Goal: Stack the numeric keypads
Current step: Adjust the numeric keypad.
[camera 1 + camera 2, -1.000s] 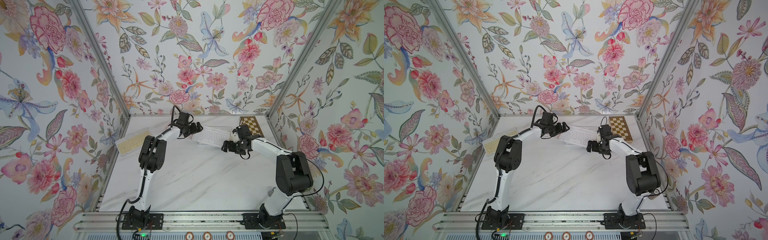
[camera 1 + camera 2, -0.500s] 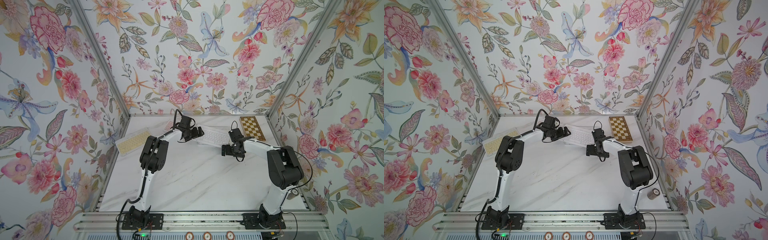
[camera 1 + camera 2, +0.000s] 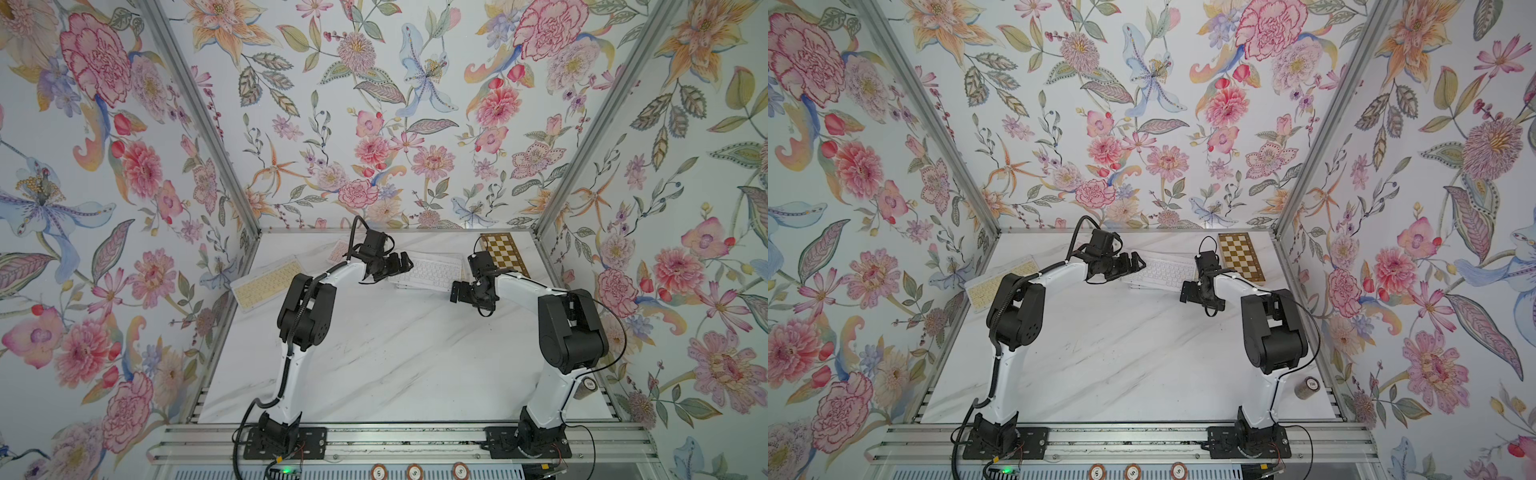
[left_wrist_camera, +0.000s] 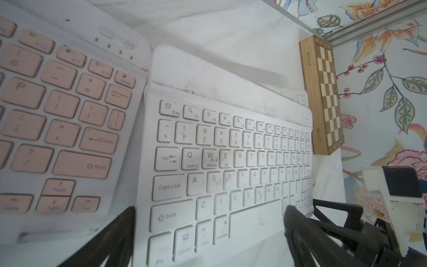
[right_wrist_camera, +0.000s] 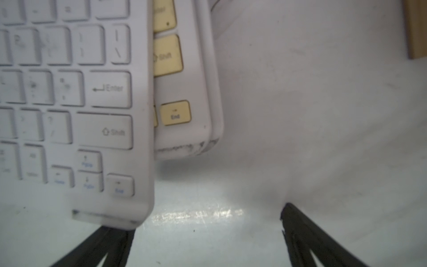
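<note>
— Marble surface (image 3: 395, 365), floral walls (image 3: 374, 104). Where are the keypads?
— Far middle. The white keypad (image 3: 430, 272) tops a pile, and the yellow keypad (image 5: 171, 55) sits offset under it, with another white edge lower still. The pink keypad (image 4: 57, 115) lies just beside the pile's left end. A second yellow keypad (image 3: 266, 284) lies apart by the left wall. The chessboard (image 3: 503, 257) is in the far right corner.
— Any lettering?
— White keys read Esc, Tab, Caps Lock, Shift, Fn, Control and Command, with Android, Windows and iOS in blue under Q, W, E. Pink keys read Backspace, Delete, Enter, Shift, PgUp. The yellow keypad shows Shift and End.
— Jaws?
— The left jaws stand apart over the white keypad's left end. The right jaws are wide apart at its right end, with only bare surface between them.
</note>
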Tool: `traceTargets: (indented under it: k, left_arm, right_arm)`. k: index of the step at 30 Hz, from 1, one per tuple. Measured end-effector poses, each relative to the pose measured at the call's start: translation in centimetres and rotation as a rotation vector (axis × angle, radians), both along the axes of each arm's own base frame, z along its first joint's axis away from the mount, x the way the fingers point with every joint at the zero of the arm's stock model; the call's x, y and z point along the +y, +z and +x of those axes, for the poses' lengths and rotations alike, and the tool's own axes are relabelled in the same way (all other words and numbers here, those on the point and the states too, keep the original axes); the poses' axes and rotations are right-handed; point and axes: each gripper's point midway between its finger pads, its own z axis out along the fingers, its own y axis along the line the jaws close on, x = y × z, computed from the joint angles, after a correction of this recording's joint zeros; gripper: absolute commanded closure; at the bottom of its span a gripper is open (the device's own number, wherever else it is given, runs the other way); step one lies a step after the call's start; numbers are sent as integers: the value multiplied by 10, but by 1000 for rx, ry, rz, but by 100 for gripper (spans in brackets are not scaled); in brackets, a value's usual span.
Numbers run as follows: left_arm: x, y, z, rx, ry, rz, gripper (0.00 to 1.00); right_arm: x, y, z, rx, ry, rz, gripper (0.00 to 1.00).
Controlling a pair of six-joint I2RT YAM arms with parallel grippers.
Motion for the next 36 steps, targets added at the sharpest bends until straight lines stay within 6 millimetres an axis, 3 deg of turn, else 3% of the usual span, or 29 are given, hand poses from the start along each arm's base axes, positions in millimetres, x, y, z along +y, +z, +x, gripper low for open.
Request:
traceTargets:
  k: [17,30,34,36]
  left_arm:
    - [-15,0,-12,16,-26,3,1]
    - [-15,2,-13,27,-32,5,1]
    - [-1,9,-9,14,-35,71,1]
    - [17,16,-7,1,-27,126,1]
  right_arm:
    - [-9,0,17,-1,-47,54,1]
    - [-12,2,20,-2,-56,80,1]
    - [-3,6,14,-6,-33,94,1]
    - [12,15,6,-22,1,111,1]
